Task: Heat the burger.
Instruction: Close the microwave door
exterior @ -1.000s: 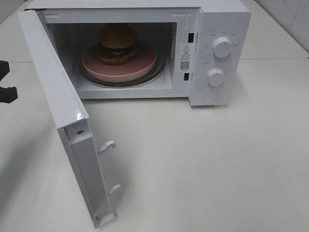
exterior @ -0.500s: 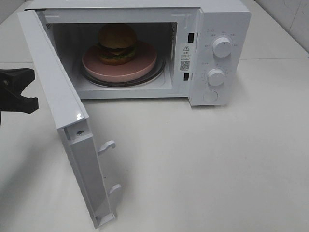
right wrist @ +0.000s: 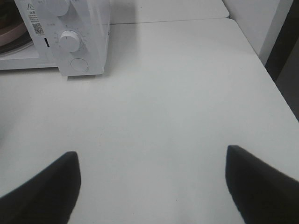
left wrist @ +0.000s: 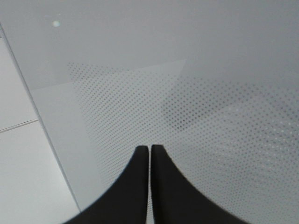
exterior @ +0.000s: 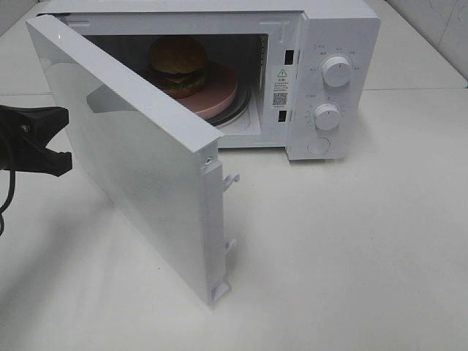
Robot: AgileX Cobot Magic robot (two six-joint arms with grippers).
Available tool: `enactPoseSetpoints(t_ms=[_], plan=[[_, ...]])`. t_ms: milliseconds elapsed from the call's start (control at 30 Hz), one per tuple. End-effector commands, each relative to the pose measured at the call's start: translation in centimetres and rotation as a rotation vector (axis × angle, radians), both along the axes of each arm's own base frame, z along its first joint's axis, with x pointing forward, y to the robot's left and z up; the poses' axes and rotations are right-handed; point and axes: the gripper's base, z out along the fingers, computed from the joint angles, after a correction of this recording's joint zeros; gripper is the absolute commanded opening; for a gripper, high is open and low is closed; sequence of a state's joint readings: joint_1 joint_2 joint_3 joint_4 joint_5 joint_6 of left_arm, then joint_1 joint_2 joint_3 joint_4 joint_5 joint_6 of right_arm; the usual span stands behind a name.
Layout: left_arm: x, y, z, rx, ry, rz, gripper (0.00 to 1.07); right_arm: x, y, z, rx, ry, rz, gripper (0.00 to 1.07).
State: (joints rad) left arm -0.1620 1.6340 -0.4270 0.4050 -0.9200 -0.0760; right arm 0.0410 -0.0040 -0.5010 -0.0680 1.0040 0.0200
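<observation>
Closed left gripper (left wrist: 149, 148) is facing the door (exterior: 139, 168); right gripper (right wrist: 152, 153) is hanging open. Slipping tips are risking incomplete latching.

The white microwave's hinged door (exterior: 139, 146) swings halfway shut, now screening part of the pink round plate (exterior: 219, 91), as the black left gripper (left wrist: 149, 154) advances toward its outer face.

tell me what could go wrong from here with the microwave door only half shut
1. The shut left gripper is at the smooth door with narrow tips, so it may slide off and leave it ajar.
2. If the push stops short, the door hooks might not latch.
3. A hard push could shift the microwave on the table.
</observation>
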Motion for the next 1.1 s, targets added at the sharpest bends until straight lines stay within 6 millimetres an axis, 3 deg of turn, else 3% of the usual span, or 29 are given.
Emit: enactPoseSetpoints(t_ms=[33, 567, 1100], plan=[[0.2, -0.2, 0.4, -0.014, -0.021, -0.003, 0.01, -0.4, 0.0, 0.0, 0.003, -0.034, -0.009, 0.75], [2.0, -3.8, 0.4, -0.067, -0.022, -0.028, 0.01, -0.4, 0.0, 0.0, 0.003, -0.034, -0.009, 0.75], [3.8, -5.0, 0.2, -0.125, -0.022, 0.041, 0.01, -0.4, 0.0, 0.0, 0.003, -0.034, -0.009, 0.75]])
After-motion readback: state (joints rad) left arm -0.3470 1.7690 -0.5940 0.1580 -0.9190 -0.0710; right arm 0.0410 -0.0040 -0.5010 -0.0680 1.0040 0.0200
